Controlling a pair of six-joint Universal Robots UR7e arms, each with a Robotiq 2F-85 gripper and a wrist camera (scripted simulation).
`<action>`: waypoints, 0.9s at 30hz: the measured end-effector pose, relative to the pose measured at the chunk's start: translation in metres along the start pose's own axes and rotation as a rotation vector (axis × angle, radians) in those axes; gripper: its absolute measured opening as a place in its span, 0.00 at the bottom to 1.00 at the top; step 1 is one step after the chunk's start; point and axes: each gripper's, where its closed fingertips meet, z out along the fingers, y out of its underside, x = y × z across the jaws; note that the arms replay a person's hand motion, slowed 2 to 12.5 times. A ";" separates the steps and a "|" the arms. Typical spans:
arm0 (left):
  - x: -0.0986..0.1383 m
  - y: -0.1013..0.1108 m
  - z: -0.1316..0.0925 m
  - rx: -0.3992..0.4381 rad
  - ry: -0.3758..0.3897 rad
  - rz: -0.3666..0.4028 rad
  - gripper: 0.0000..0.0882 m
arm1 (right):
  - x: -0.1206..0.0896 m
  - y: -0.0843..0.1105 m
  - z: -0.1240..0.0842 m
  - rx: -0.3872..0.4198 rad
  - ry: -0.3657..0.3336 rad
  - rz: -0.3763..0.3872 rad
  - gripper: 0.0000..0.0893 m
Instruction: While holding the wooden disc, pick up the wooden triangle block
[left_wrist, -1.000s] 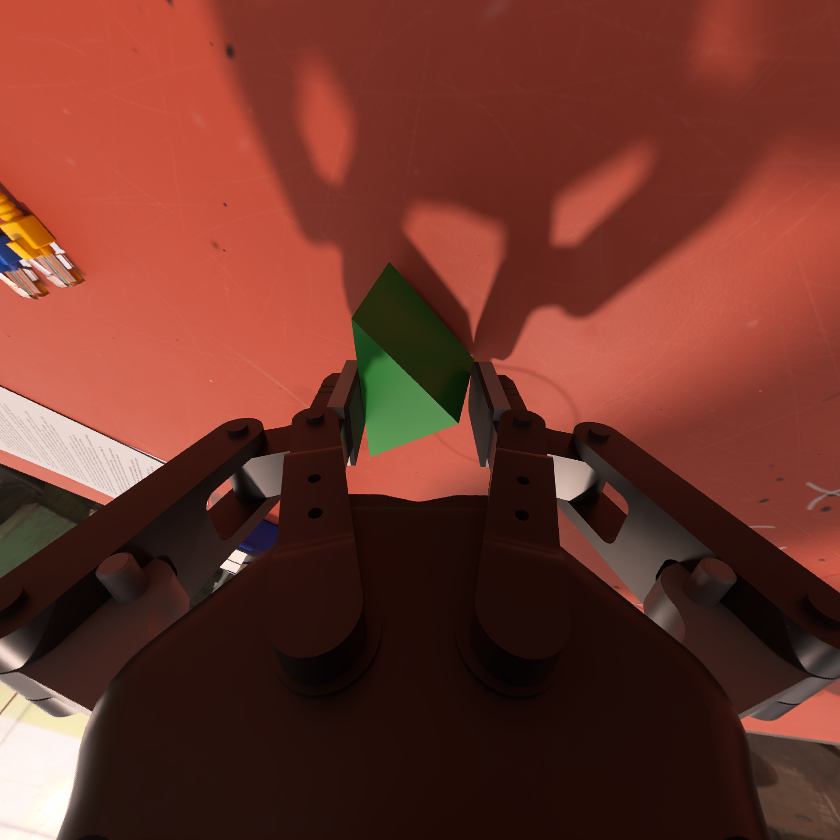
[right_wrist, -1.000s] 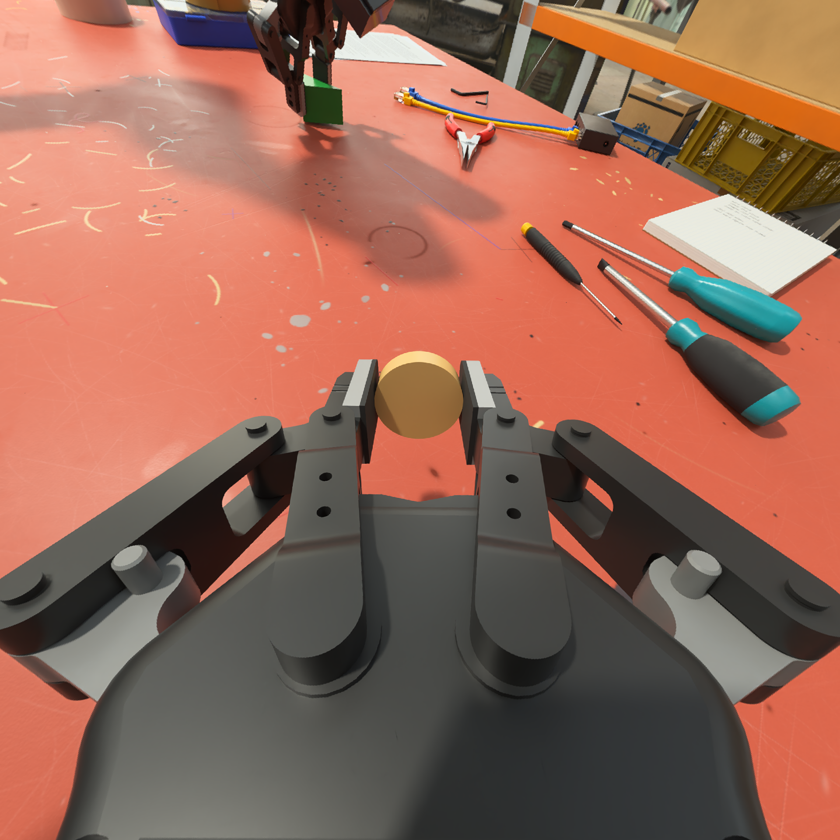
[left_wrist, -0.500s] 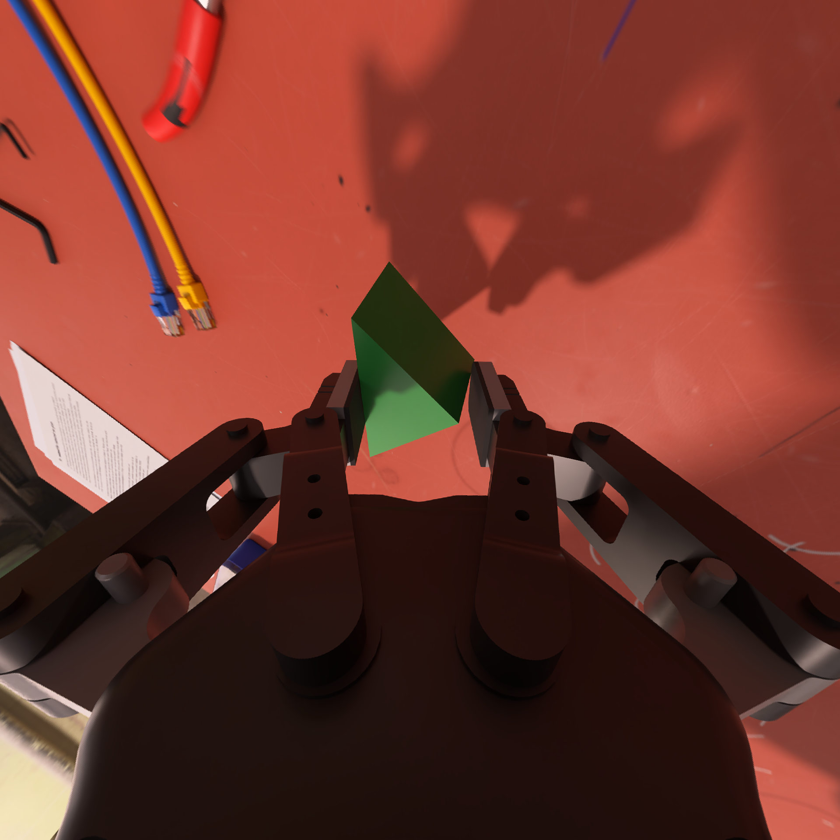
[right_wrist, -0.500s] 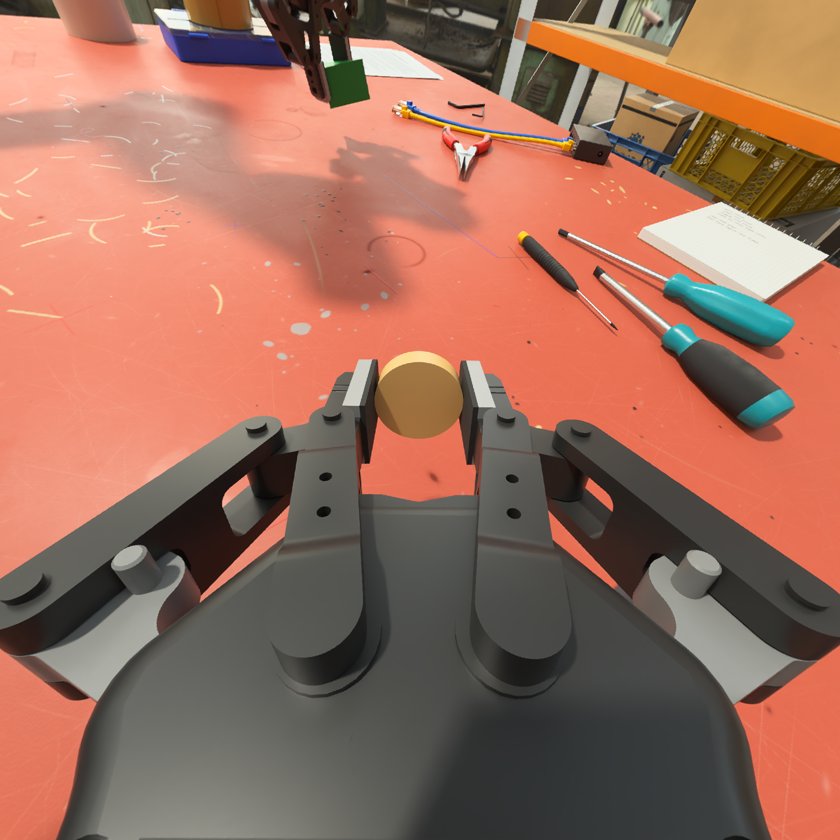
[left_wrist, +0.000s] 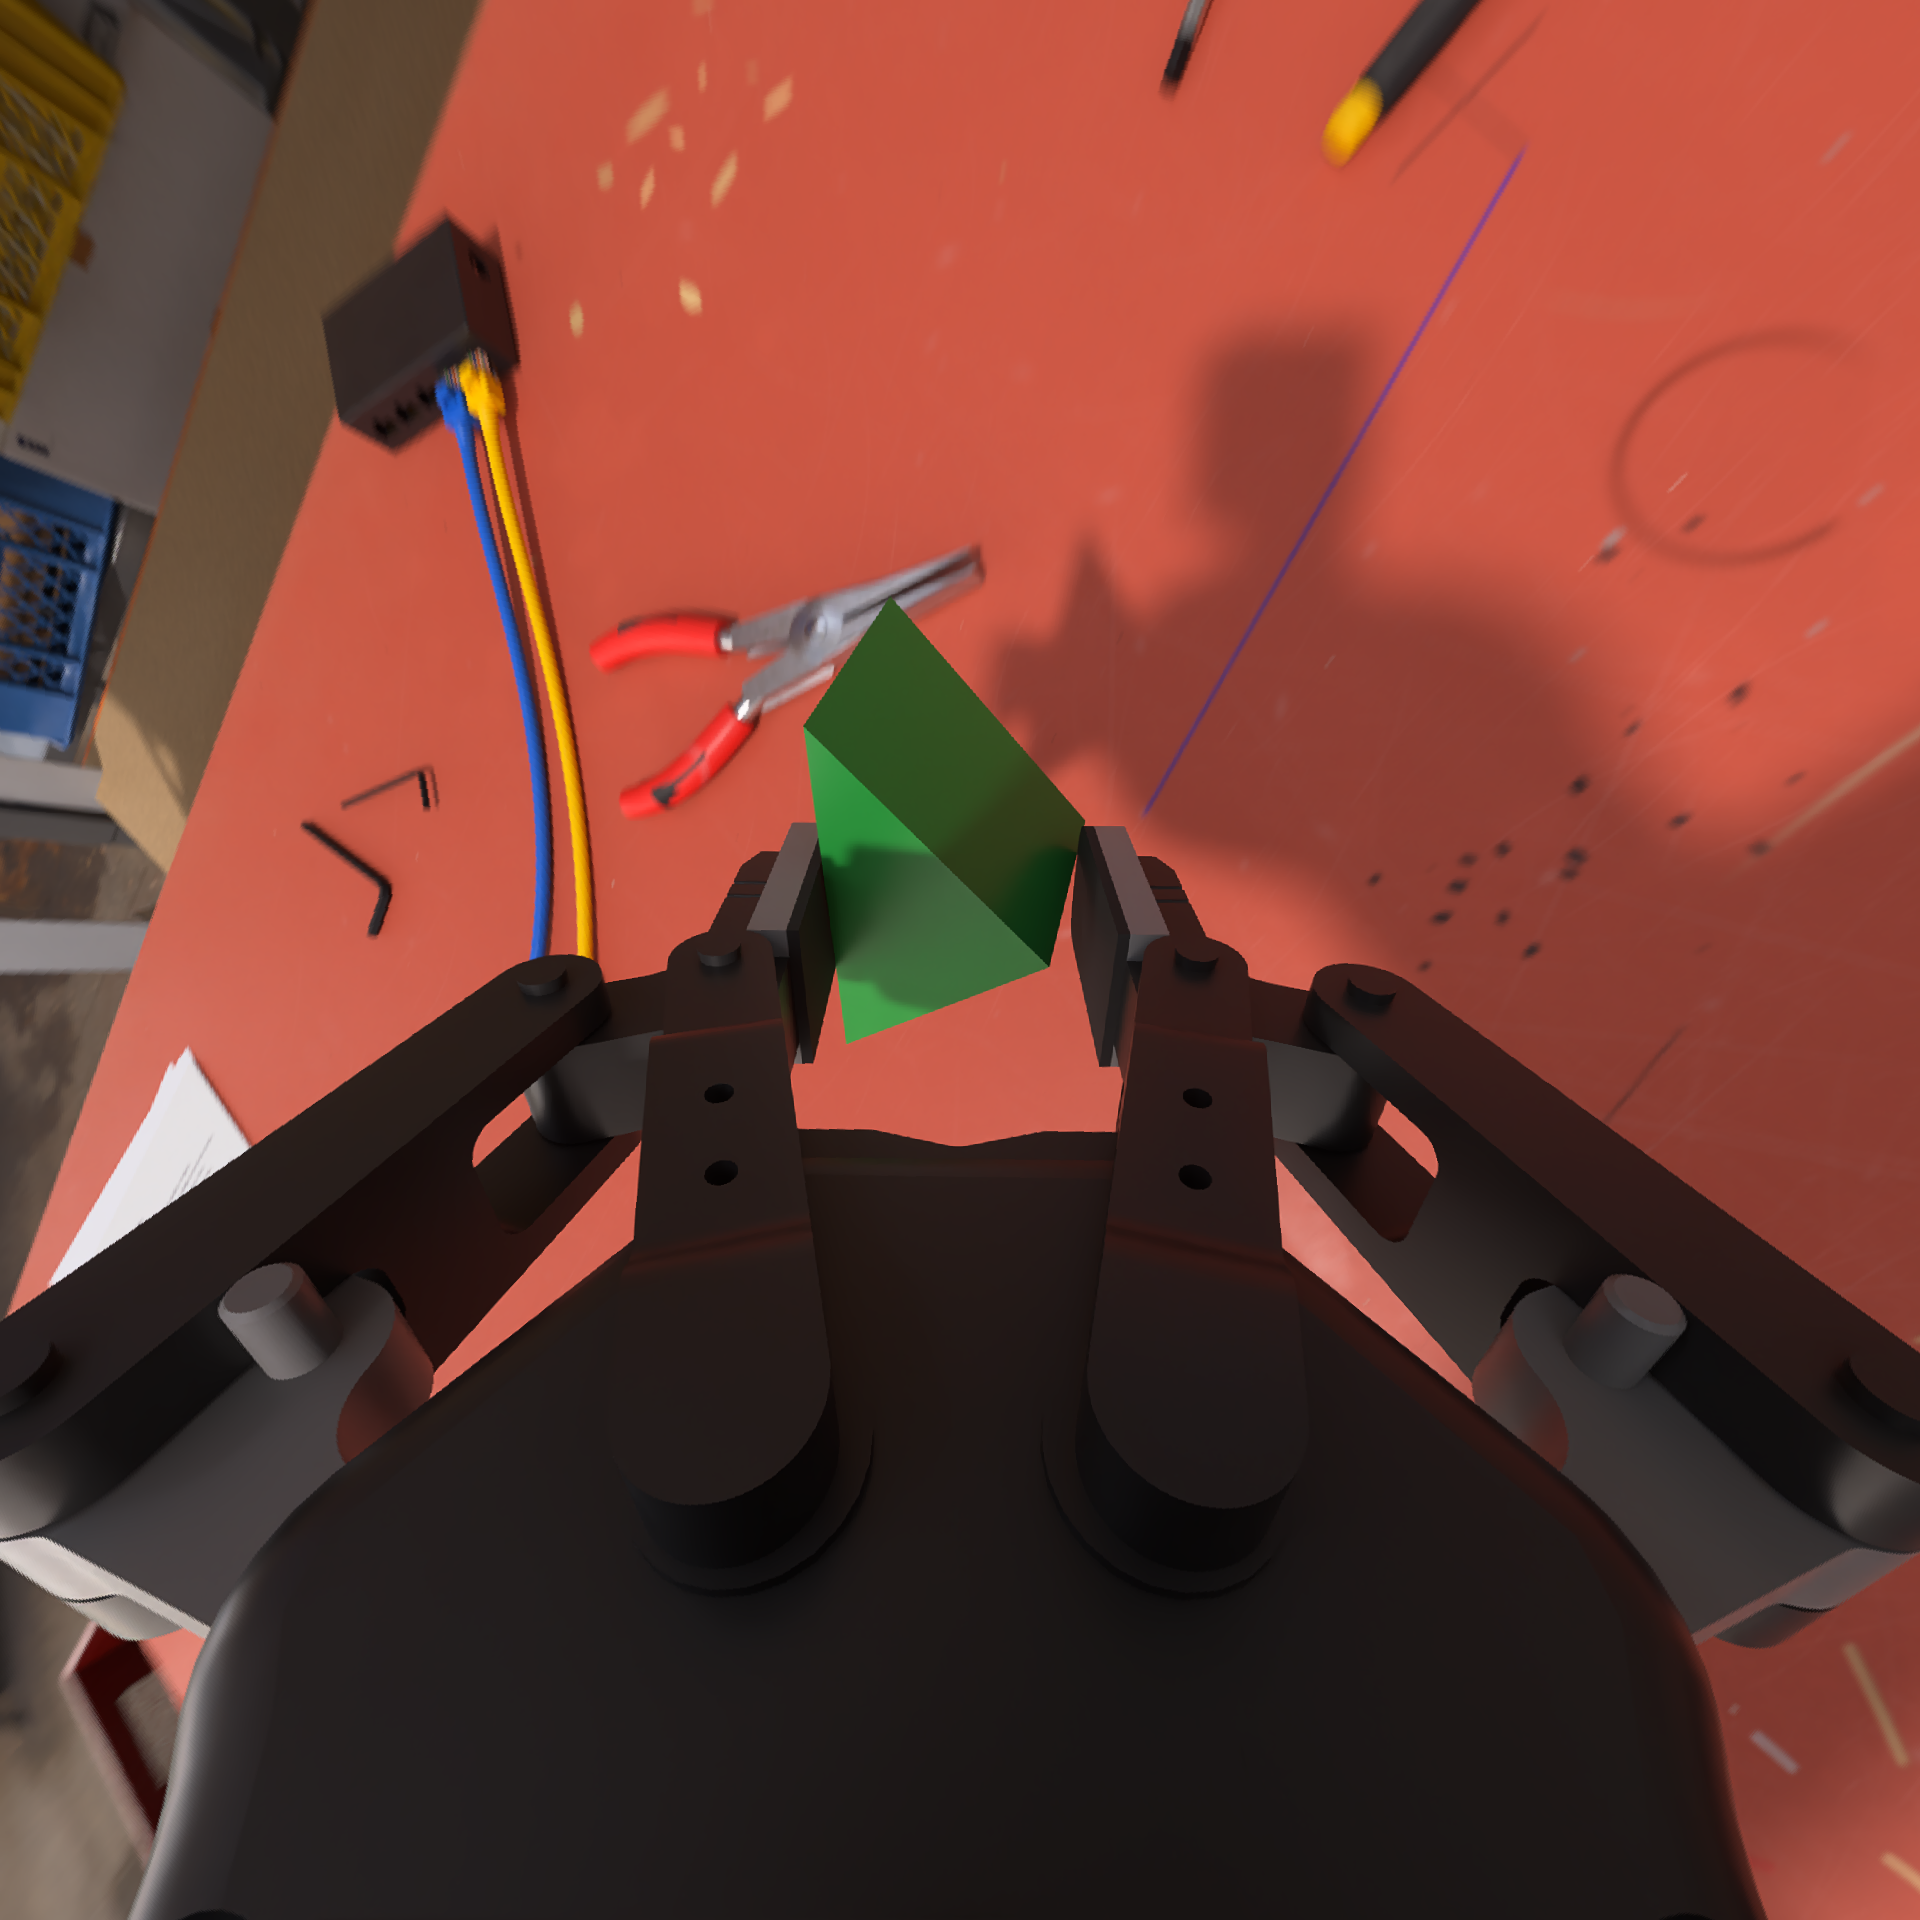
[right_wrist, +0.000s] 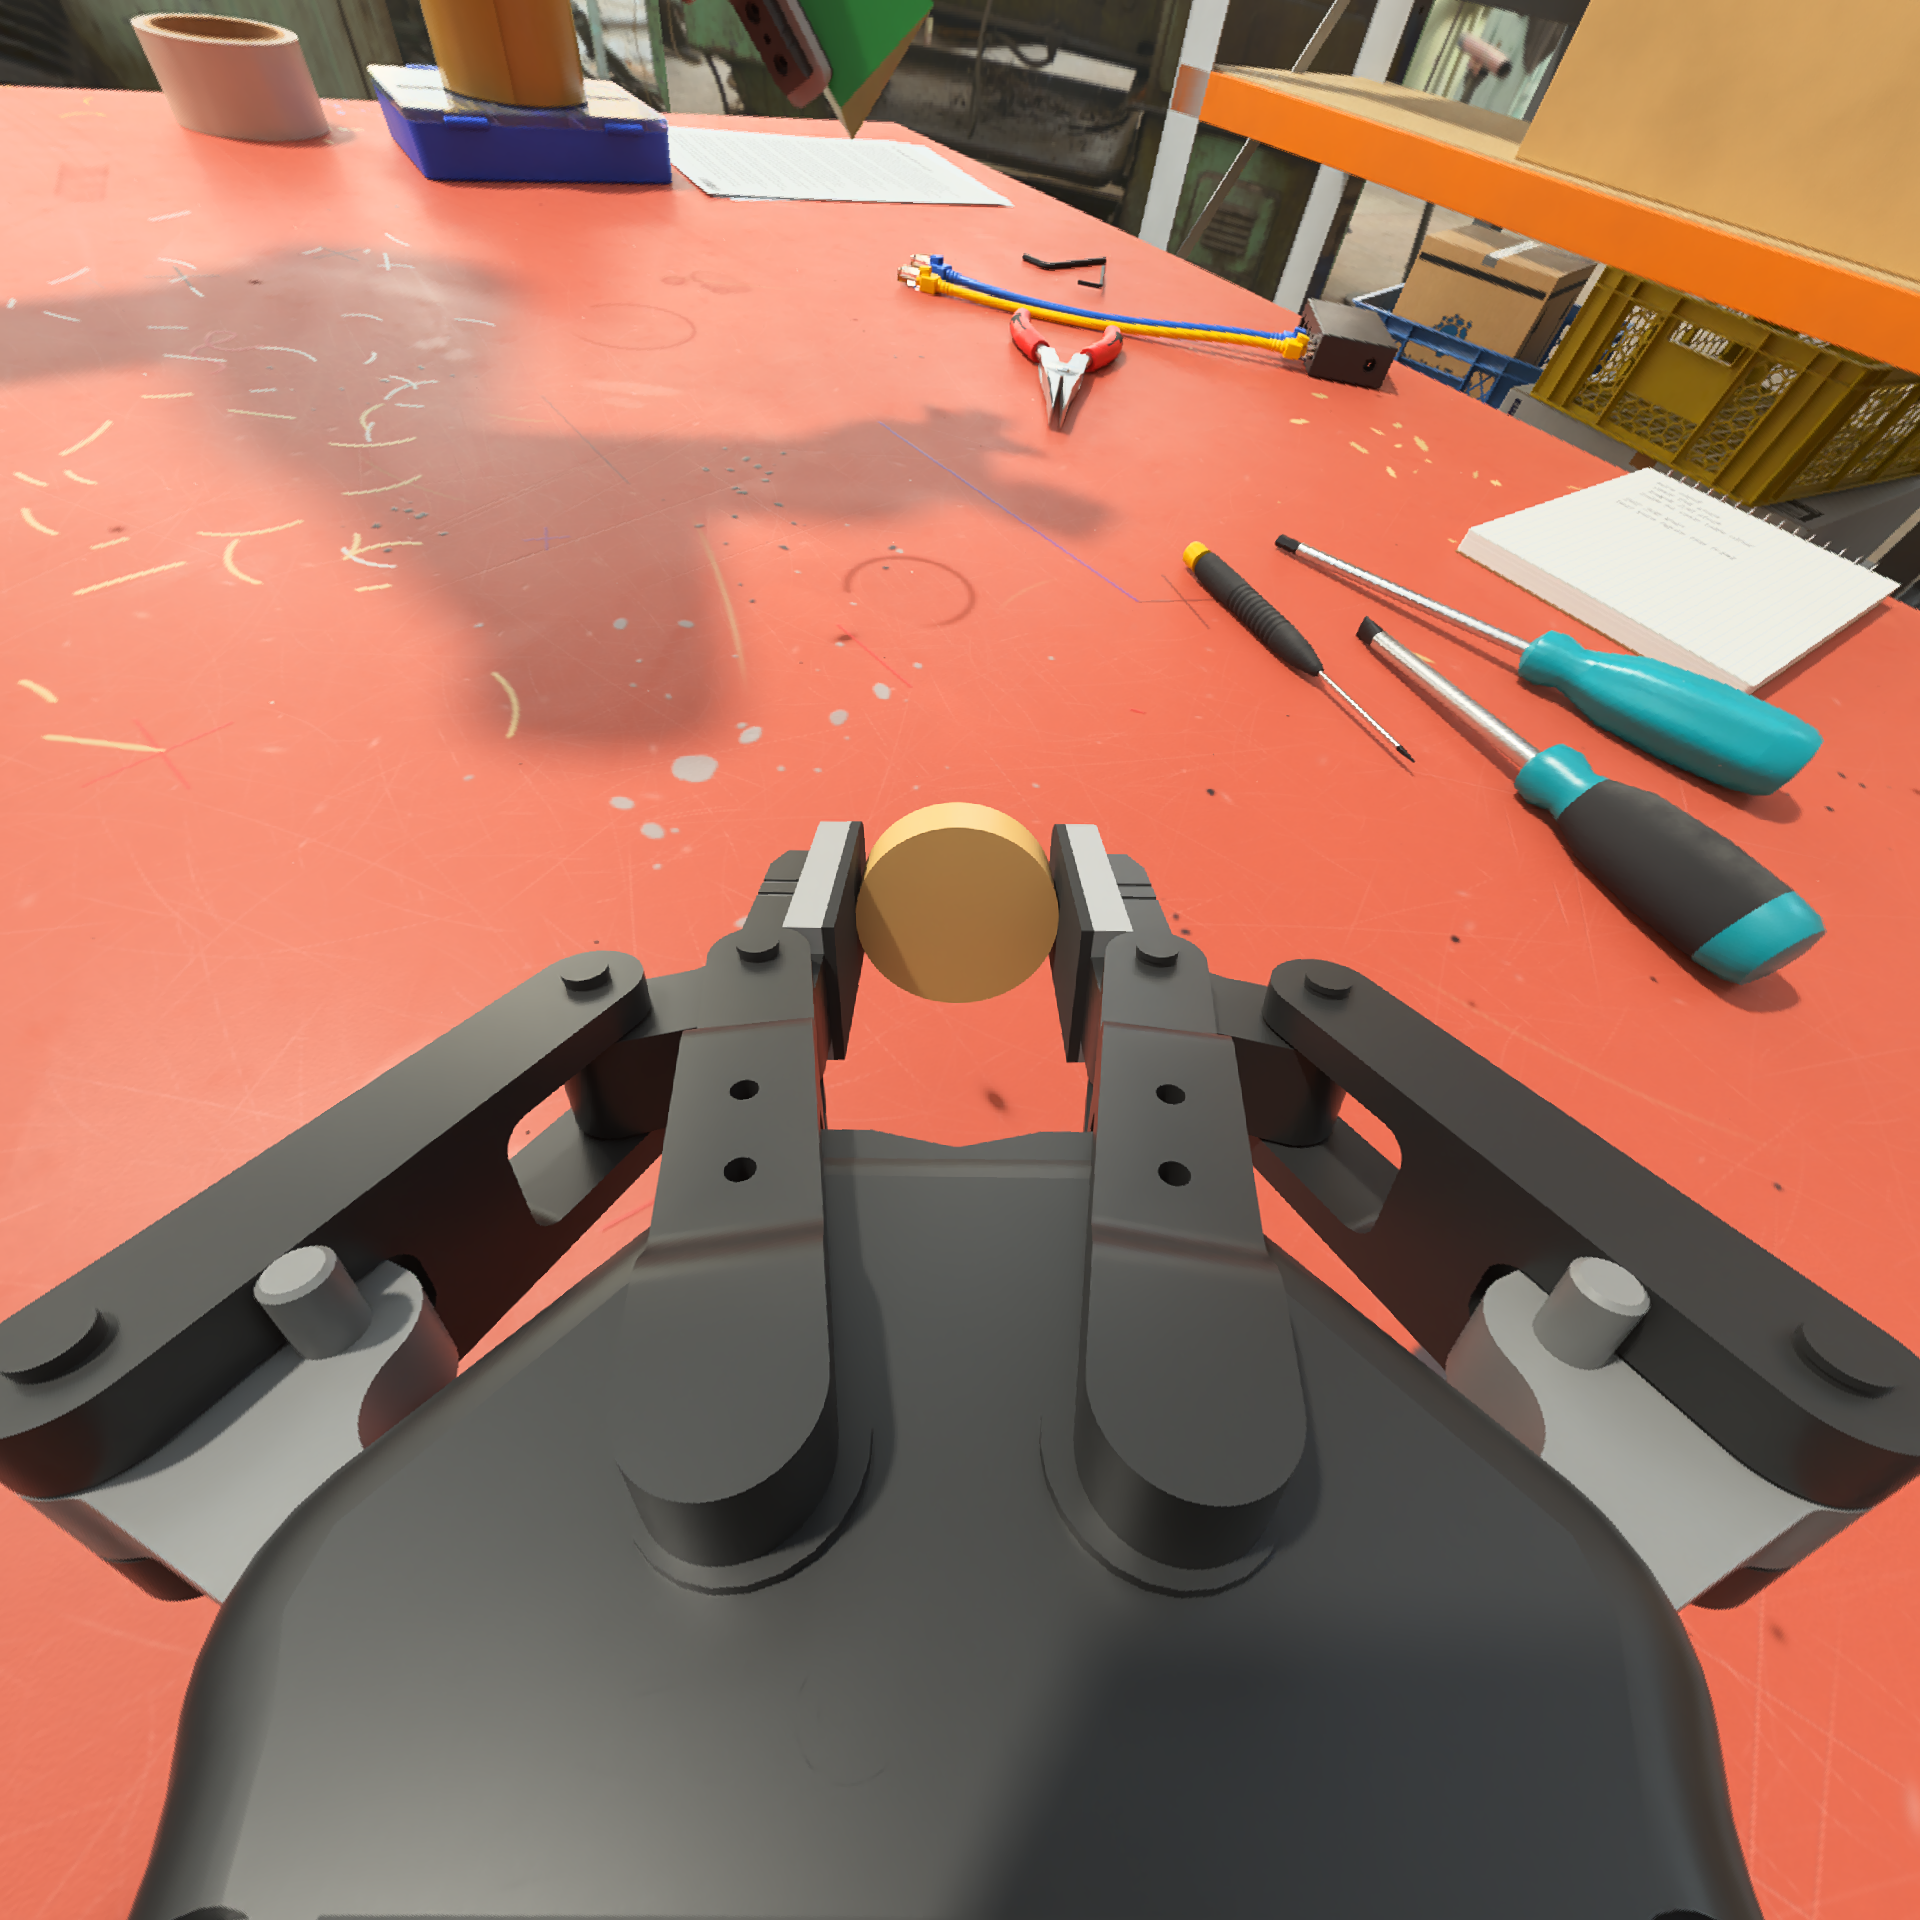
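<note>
Left wrist view: I see the left gripper (left_wrist: 948, 914) with its fingers pinching the green triangle block (left_wrist: 935, 831) on two opposite faces, one pad on each side. The block is held clear above the red table (left_wrist: 1143, 312). On the table beyond it lie red-handled pliers (left_wrist: 769, 665), just left of the block's tip; farther left run a blue cable (left_wrist: 514, 665) and a yellow cable (left_wrist: 551, 665) into a dark box (left_wrist: 416, 332). Two black hex keys (left_wrist: 364, 862) lie left of the cables. Right wrist view: I see the right gripper (right_wrist: 956, 904) with its fingers closed on the round wooden disc (right_wrist: 956, 904), pads pressed to its rim, the disc held above the table surface. To the right lie two teal-handled screwdrivers (right_wrist: 1662, 717) and a thin black one (right_wrist: 1268, 623), with a white notepad (right_wrist: 1673, 571) beyond. At the far top edge the green block shows again, raised high above the table.
</note>
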 end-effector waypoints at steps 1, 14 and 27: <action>0.003 -0.007 -0.003 0.040 0.006 -0.009 0.46 | 0.000 0.000 0.000 0.001 0.000 0.001 0.35; 0.066 -0.086 -0.044 0.475 0.136 -0.085 0.46 | -0.002 -0.001 0.001 0.008 -0.007 0.013 0.35; 0.153 -0.132 -0.067 0.772 0.381 -0.162 0.46 | -0.003 0.000 0.002 0.001 -0.002 0.005 0.35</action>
